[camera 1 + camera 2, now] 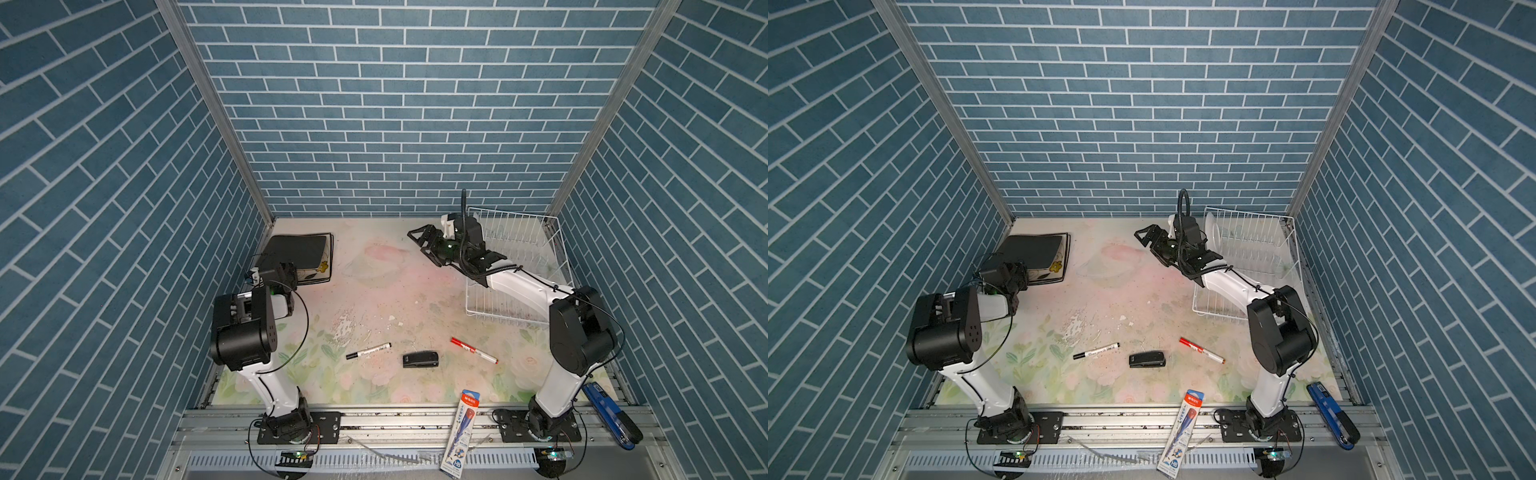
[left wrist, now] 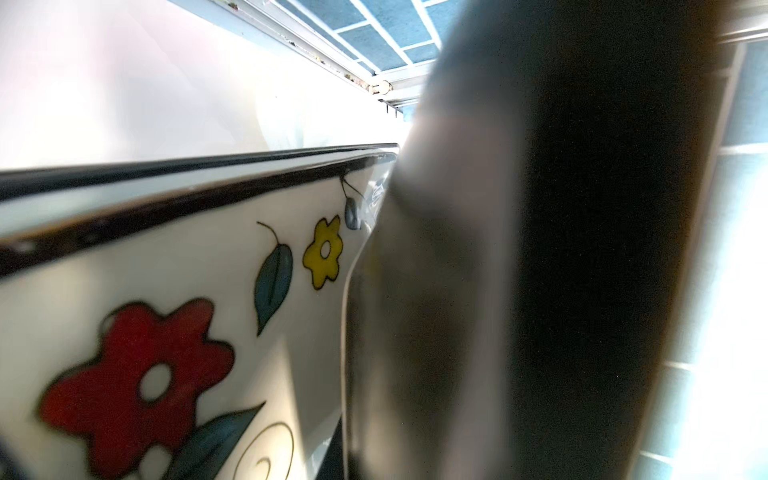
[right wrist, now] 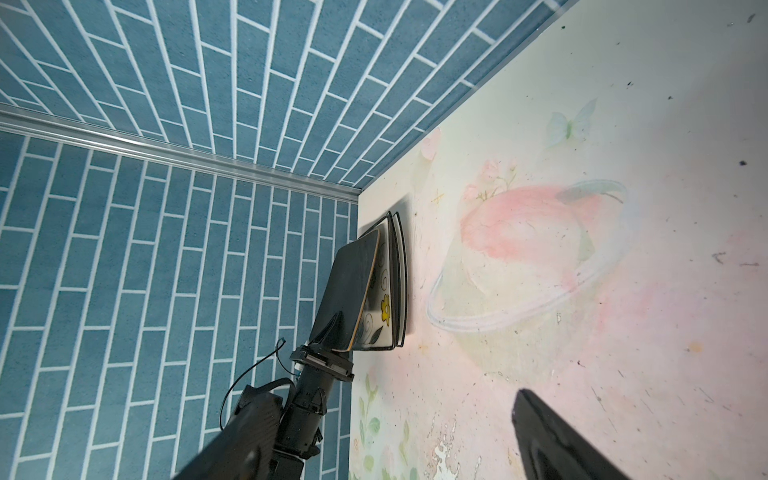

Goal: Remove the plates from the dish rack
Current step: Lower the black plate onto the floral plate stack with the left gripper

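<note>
The left claw (image 3: pixel 332 353) is gripping a black plate (image 3: pixel 345 291), tilting it over the stacked plates (image 1: pixel 322 266) just beneath; the right claw (image 1: pixel 424 241), gaping empty, is hanging beside the rack (image 1: pixel 1258 249), nearer its last white plate (image 1: pixel 1212 232).

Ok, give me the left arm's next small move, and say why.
Probably lower the black plate flat onto the flower-patterned plate, then open. The left gripper is shut on the black plate's near edge; it sits tilted over the stack, far edge down, near edge raised, not yet resting.
</note>
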Tool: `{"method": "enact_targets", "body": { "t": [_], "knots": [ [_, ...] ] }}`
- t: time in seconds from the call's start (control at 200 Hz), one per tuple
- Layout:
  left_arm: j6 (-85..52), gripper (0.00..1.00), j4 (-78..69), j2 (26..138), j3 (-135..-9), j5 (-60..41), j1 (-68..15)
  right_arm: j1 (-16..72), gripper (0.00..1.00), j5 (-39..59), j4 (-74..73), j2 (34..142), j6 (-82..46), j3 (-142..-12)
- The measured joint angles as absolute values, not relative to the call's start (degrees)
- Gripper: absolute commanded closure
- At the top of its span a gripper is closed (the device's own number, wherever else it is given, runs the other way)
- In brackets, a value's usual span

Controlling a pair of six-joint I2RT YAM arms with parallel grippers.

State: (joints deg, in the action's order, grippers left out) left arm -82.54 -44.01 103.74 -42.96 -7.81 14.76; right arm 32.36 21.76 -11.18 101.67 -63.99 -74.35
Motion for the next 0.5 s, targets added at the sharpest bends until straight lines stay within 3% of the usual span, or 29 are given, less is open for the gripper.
{"method": "enact_targets", "body": {
  "t": [0.5],
  "knots": [
    [-83.0,1.0,-43.6,104.5,-45.1,-9.2,14.8,32.4,0.1,21.8,-11.2,101.7,-64.0,-74.3]
  ]
}}
